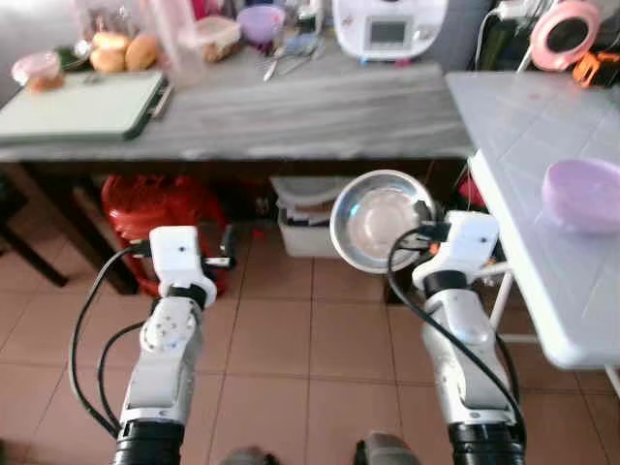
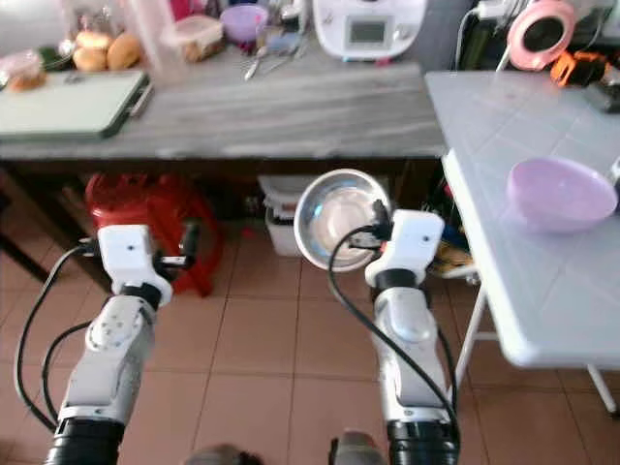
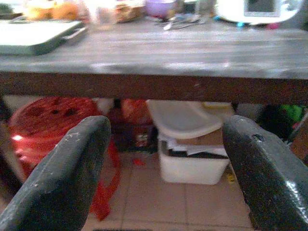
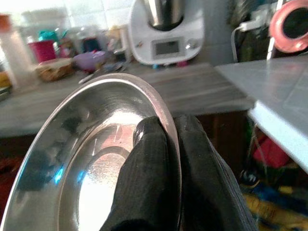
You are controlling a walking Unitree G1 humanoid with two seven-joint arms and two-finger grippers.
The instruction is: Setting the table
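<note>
My right gripper (image 1: 424, 225) is shut on the rim of a shiny steel bowl (image 1: 373, 221), held tilted in the air over the tiled floor, left of the white table (image 1: 542, 281). In the right wrist view both black fingers (image 4: 159, 178) pinch the steel bowl (image 4: 86, 159) at its edge. A lilac bowl (image 1: 584, 194) sits on the white table. My left gripper (image 1: 225, 252) hangs open and empty in front of the grey counter (image 1: 291, 116); its fingers (image 3: 67, 168) show wide apart in the left wrist view.
On the counter lie a green tray (image 1: 77, 107), bread rolls (image 1: 124, 51), a purple bowl (image 1: 262, 21) and a white appliance (image 1: 389, 27). Under it are a red plastic stool (image 1: 160, 208) and a white bin (image 1: 305, 228). A pink mirror (image 1: 565, 34) stands behind the white table.
</note>
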